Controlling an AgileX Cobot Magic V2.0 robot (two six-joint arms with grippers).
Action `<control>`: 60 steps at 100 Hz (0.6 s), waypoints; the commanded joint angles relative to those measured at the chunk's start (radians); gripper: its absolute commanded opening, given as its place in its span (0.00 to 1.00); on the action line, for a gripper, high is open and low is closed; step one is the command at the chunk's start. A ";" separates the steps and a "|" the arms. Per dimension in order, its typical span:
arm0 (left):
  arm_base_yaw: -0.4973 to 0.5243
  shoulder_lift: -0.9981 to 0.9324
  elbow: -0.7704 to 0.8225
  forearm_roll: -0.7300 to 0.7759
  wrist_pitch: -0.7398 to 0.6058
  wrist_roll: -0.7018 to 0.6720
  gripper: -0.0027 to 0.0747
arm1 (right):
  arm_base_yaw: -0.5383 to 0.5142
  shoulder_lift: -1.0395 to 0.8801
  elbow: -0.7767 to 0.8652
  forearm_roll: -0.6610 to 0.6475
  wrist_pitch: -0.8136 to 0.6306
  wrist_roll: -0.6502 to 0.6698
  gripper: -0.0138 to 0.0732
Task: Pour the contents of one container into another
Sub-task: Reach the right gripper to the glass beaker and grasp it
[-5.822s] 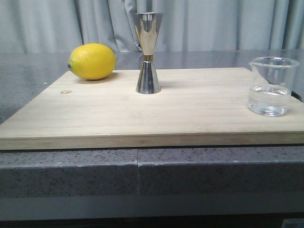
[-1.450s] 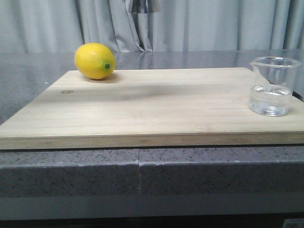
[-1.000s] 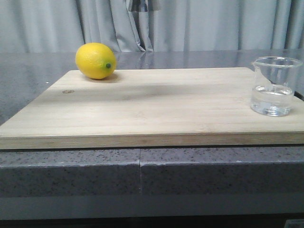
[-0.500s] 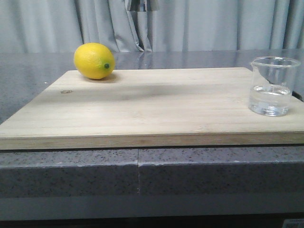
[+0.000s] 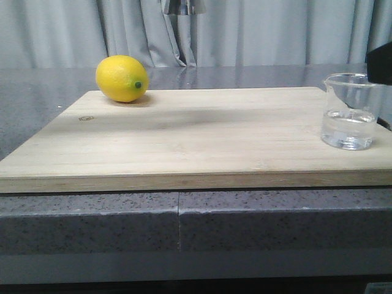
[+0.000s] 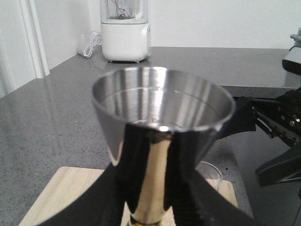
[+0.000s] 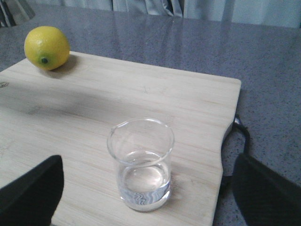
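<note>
While the right claw (image 7: 141, 197) hung spread wide with the beaker (image 7: 140, 162) between its fingers, untouched, the job looked to be closing squarely on the glass wall, mid-height. The beaker stood upright near the board's (image 7: 141, 94) right edge, lip toward the lemon (image 7: 46, 47). The left claw gripped the jigger (image 6: 162, 136) aloft, upright, mouth up.
</note>
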 commanded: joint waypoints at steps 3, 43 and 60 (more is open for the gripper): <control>-0.008 -0.049 -0.024 -0.086 0.102 -0.010 0.28 | 0.001 0.018 0.012 -0.003 -0.192 0.003 0.91; -0.008 -0.049 -0.024 -0.086 0.102 -0.010 0.28 | 0.001 0.202 0.024 -0.044 -0.305 0.026 0.91; -0.008 -0.049 -0.024 -0.086 0.102 -0.010 0.28 | 0.001 0.281 0.024 -0.155 -0.379 0.106 0.91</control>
